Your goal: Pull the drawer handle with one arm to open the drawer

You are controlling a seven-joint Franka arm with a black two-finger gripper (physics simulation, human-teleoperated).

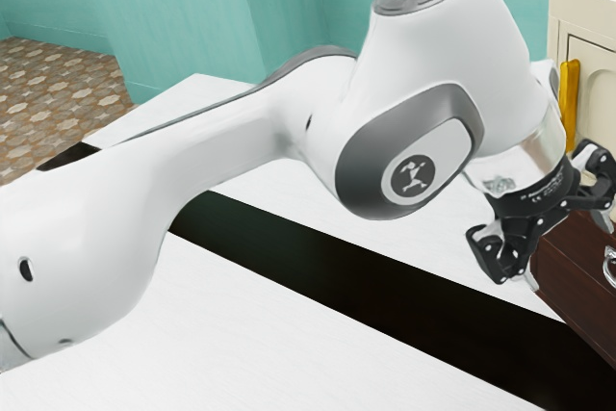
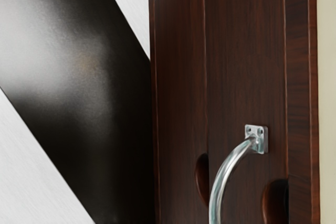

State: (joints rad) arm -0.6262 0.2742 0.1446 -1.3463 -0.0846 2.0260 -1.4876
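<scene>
Teal wall (image 1: 183, 7), at the back; patterned floor tiles (image 1: 53, 84) at the exterior view's left. White surface (image 1: 289, 334), crossed by a black strip (image 1: 318, 262). Cream cabinet (image 1: 577, 12), fitted with an upright yellow bar (image 1: 571, 103). Dark wooden drawer unit (image 1: 568, 286), at the exterior view's right edge, beside the strip. Curved metal handle (image 2: 223, 182), fixed to the drawer front (image 2: 241, 66) by a screwed plate (image 2: 256, 139); bowed clear of the wood, presumably for gripping from behind. White Franka arm (image 1: 231, 141), reaching toward the unit. Black two-finger gripper (image 1: 569, 252), near the handle: jaws wide, empty, apparently spread to straddle it. Pull judged not begun; careful alignment needed, lest the jaws strike wood.
</scene>
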